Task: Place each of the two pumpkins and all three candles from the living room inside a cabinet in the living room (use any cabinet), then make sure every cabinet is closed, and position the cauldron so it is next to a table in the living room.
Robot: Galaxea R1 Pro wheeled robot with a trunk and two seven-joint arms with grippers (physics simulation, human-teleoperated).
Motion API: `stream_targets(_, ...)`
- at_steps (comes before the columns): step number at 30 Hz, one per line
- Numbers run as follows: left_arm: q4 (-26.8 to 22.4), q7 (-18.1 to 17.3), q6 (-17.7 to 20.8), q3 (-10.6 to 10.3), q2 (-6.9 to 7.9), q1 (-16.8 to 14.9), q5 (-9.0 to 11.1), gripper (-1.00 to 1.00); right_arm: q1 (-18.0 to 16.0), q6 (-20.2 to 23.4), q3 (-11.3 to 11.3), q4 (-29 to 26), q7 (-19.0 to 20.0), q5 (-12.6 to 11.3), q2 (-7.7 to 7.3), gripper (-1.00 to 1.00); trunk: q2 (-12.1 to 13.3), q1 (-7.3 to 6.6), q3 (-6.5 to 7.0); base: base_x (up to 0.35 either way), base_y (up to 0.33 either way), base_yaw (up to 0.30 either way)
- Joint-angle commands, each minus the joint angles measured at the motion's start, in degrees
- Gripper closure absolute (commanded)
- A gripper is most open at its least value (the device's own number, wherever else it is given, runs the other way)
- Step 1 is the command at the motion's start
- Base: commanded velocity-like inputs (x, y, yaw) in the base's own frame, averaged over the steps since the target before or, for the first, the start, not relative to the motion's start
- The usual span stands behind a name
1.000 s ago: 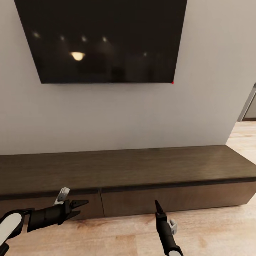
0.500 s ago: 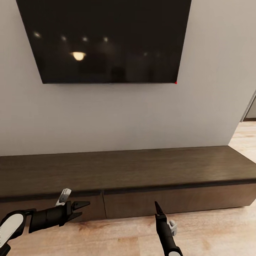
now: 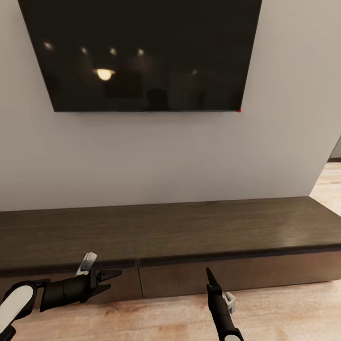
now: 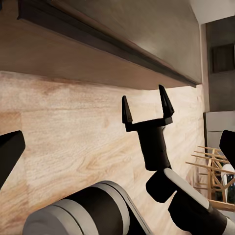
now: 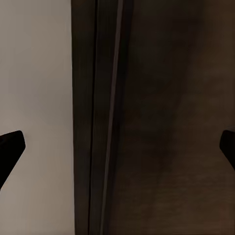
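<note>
While I face the long dark-brown cabinet (image 3: 166, 232) under the wall-mounted television (image 3: 142, 52), both my tools hang low in front of its flat fronts and neither holds anything. My left tool (image 3: 110, 278) points to the right along the left front, its fingers spread apart. My right tool (image 3: 211, 277) points straight at the cabinet, a little right of the seam between the two fronts; the left wrist view shows its two fingers (image 4: 126, 109) standing apart, so it is open as well.

I judge the step in hand to be getting a compartment open, or checking that the fronts are shut; from here they look flush and closed. With no handle to hook, the next move calls for a fingertip under the overhanging top edge or into the seam, then a straight pull toward me.

Both tools are near the fronts but not touching them, above the light plank floor (image 3: 284, 312).
</note>
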Motion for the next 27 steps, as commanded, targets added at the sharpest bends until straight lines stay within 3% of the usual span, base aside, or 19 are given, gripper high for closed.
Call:
stream_targets(1,0.0,-0.1,0.1,-0.1,0.04,0.0,-0.1,-1.0,0.0,-0.4,0.3,0.1,0.2,-0.3,-0.02,-1.0,0.0,-0.01,-0.05,0.023,0.008,0.0)
stream_targets(16,-0.1,-0.1,0.1,-0.1,0.04,0.0,0.2,-1.0,0.0,-0.4,0.3,0.0,0.3,-0.3,-0.02,-1.0,0.0,-0.01,-0.05,0.052,0.016,0.0)
stream_targets(22,-0.1,-0.1,0.1,-0.1,0.11,0.0,2.3,-1.0,0.0,-0.4,0.3,0.0,1.5,-0.3,-0.02,-1.0,-0.1,0.12,-1.16,0.0,0.0,0.0)
stream_targets(27,-0.1,-0.1,0.1,-0.1,0.16,0.0,2.8,-1.0,0.0,-0.4,0.3,0.0,2.2,-0.4,-0.03,-1.0,-0.1,0.17,-1.6,0.0,0.0,0.0)
